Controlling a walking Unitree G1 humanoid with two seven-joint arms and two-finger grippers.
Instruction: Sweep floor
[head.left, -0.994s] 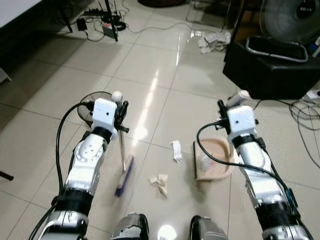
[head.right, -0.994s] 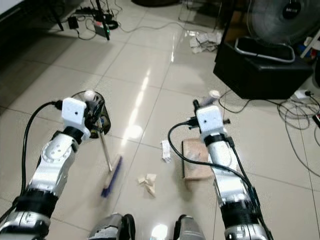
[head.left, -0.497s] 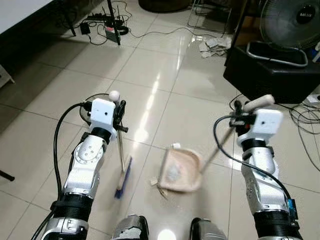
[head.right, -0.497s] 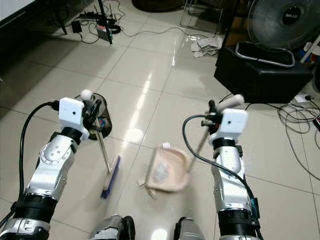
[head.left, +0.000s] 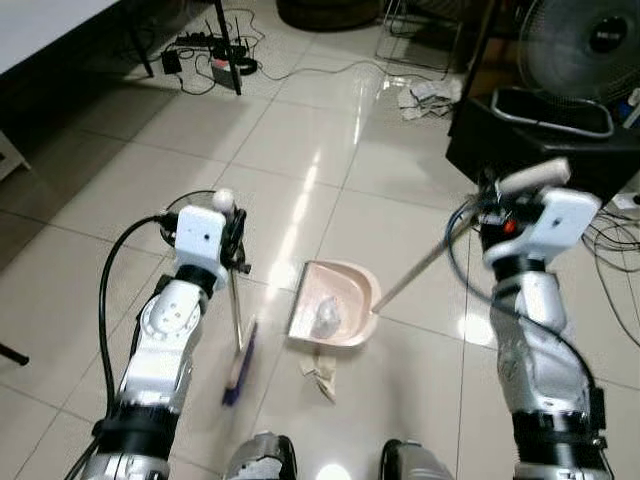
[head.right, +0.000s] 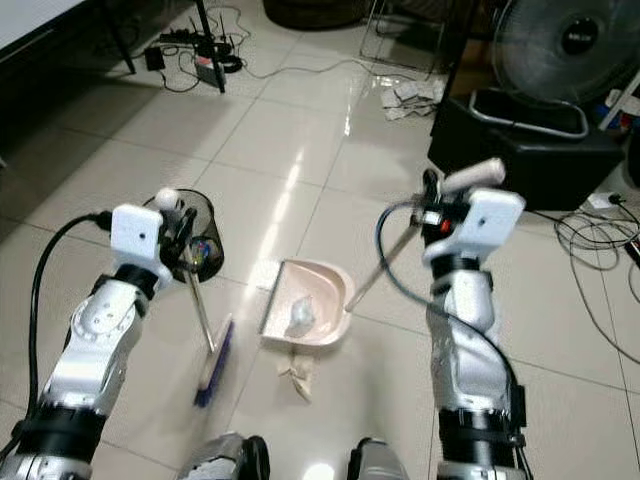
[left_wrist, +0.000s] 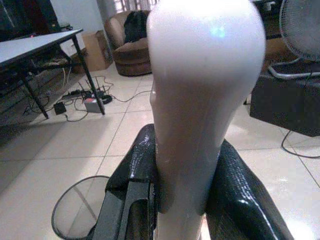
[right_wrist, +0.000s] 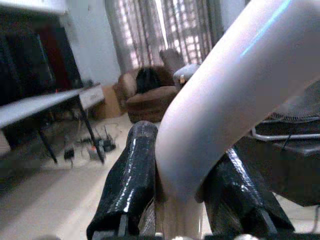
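My left gripper (head.left: 236, 228) is shut on the upright pale handle of a broom (head.left: 231, 310). Its blue bristle head (head.left: 238, 365) rests on the tiles by my left foot. The left wrist view has the handle's rounded top (left_wrist: 200, 100) clamped between the black fingers (left_wrist: 132, 172). My right gripper (head.left: 497, 203) is raised at the right and shut on the long handle (head.left: 420, 265) of a beige dustpan (head.left: 345, 275). The pan is held above the floor between my arms with a crumpled paper (head.left: 325, 318) in it. Paper scraps (head.left: 320, 375) lie just in front of the pan.
A black mesh bin (head.right: 205, 245) stands behind my left arm. At the right are a black box (head.left: 530, 145) with a fan (head.left: 585, 40) on it, and loose cables (head.left: 612, 228). Farther off lie crumpled papers (head.left: 425, 92) and a power strip with cords (head.left: 215, 55).
My right gripper has risen and swung the dustpan from the right to above the middle of the floor. The white paper strip is hidden by the dustpan. The left arm and broom have hardly moved.
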